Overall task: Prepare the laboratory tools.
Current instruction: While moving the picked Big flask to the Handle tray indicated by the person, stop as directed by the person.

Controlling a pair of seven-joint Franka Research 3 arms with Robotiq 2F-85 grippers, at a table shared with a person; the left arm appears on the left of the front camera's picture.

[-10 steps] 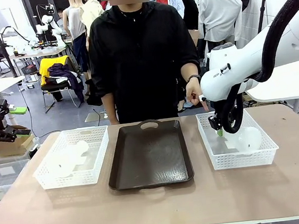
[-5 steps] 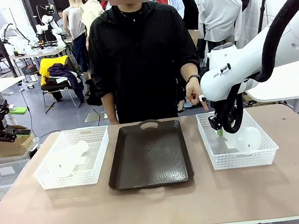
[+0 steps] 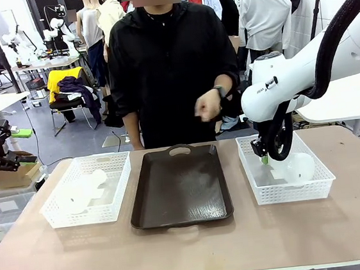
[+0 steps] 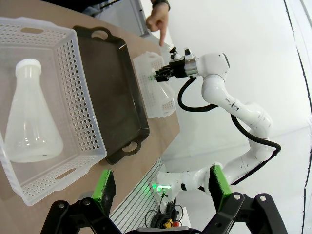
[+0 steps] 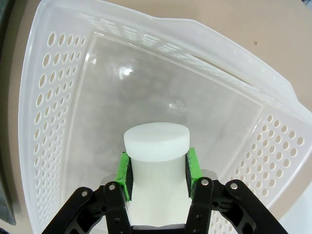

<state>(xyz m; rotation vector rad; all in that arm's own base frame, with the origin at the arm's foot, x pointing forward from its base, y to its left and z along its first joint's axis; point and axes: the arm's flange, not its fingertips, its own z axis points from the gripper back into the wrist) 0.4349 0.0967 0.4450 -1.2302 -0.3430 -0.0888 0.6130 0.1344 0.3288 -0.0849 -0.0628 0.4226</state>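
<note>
1. Brown table [image 3: 192, 250] holds two white baskets with a dark tray [image 3: 180, 193] between them. A busy room sits behind the person.
2. You can see one change. The person's hand [image 3: 207, 108] was low by the right basket [image 3: 314, 188] a moment ago. Now it is up by the chest, nearer the tray.
3. My guess is that the person was showing you which flask to take, or where it should go.
4. Your right gripper [image 5: 158, 170] has not moved. Its green pads [image 5: 124, 175] are squeezed tight on the neck of the right flask [image 5: 156, 140], inside that basket.
5. Your left gripper [image 4: 162, 187] is spread wide and holds nothing. It hangs high, off to the side of the left basket [image 4: 87, 122], where the other flask [image 4: 30, 122] lies on its side.
6. Neither flask is on the tray yet, so the job looks just begun.
7. Some things are hard to see. The hand is blurry from the front, but your left wrist camera shows that it points. The right arm [image 3: 278, 92] hides much of the right flask there, so you cannot tell if it is off the basket floor.
</note>
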